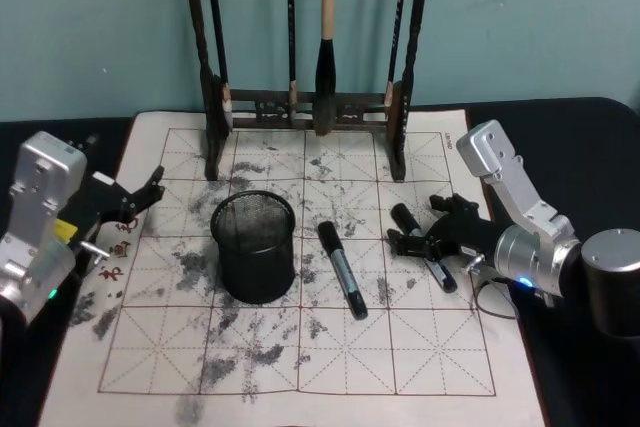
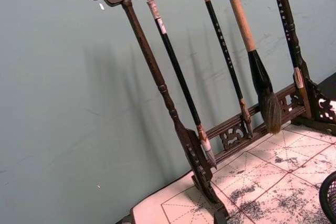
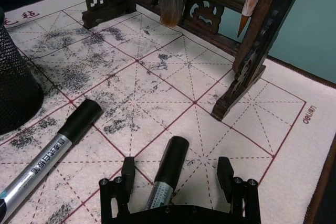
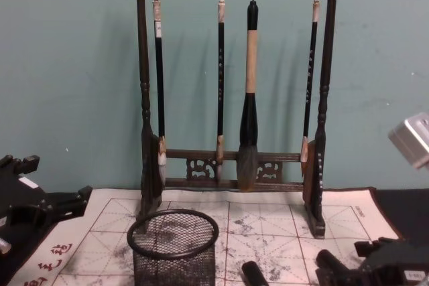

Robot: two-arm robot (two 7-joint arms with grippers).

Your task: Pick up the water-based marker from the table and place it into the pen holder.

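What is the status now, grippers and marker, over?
Right gripper open, straddling right-hand marker on the mat. Left gripper parked at mat's left edge. Second marker lies between that marker and the pen holder.

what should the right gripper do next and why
Probably close the right gripper on the marker: its open fingers sit on either side of the marker, which lies flat on the mat. The left gripper is parked at the mat's left edge.
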